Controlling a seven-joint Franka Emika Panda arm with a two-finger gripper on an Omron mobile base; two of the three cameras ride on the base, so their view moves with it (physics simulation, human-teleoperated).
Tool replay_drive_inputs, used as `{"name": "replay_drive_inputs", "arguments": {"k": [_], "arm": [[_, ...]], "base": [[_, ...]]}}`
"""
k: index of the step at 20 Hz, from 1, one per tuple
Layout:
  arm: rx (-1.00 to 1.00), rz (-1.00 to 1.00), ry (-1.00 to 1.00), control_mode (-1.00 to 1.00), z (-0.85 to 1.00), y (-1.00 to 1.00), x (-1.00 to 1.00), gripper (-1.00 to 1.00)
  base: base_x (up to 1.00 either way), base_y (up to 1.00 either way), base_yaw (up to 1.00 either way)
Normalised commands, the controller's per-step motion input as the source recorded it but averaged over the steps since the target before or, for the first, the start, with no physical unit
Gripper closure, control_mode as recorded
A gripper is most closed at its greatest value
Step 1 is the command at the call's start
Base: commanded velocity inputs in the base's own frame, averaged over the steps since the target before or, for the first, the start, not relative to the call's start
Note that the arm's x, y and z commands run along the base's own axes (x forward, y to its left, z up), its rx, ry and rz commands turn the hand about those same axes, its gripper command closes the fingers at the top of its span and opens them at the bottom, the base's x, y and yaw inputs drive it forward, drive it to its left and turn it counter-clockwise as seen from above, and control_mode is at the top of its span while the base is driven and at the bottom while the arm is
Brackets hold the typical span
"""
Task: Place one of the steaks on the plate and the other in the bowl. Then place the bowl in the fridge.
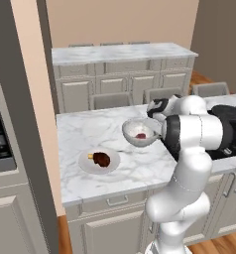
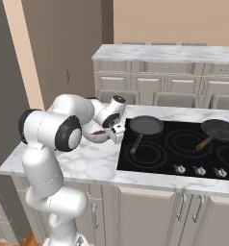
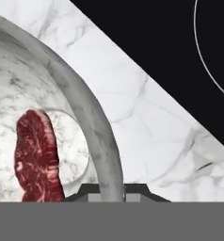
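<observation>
hand view: the gripper (image 3: 112, 190) has its fingers clamped on the thin rim of the bowl (image 3: 97, 127), one tip inside and one outside, with a steak (image 3: 36, 155) lying on the bowl's floor just beside the grip. in the left base view the bowl (image 1: 139, 133) sits on the marble counter (image 1: 90, 129) near the edge of the black cooktop (image 1: 229, 134), and the other steak (image 1: 101, 158) rests on the plate (image 1: 85, 163) closer to the front of the counter. so both steaks look placed, and the step in hand seems to be carrying the bowl to the fridge (image 1: 6, 124), the dark tall body at the left edge, though too little of it shows to be sure. a rim pinch is off-centre, so lift slowly and keep the wrist level, or the bowl may tip and the steak may slide out. the nearby pan (image 2: 145, 126) should be cleared on the way up.
</observation>
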Motion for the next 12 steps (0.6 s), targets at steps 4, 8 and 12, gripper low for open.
{"name": "replay_drive_inputs", "arguments": {"k": [4,8,12], "arm": [[0.0,-0.49,0.02,-1.0,0.91,0.04,-0.21,1.0],[0.1,-0.39,0.17,-1.0,0.84,0.0,-0.84,1.0],[0.01,-0.09,0.02,-1.0,0.51,0.1,-1.0,1.0]], "base": [[0.0,0.0,0.0],[0.0,0.0,0.0],[0.0,0.0,0.0]]}}
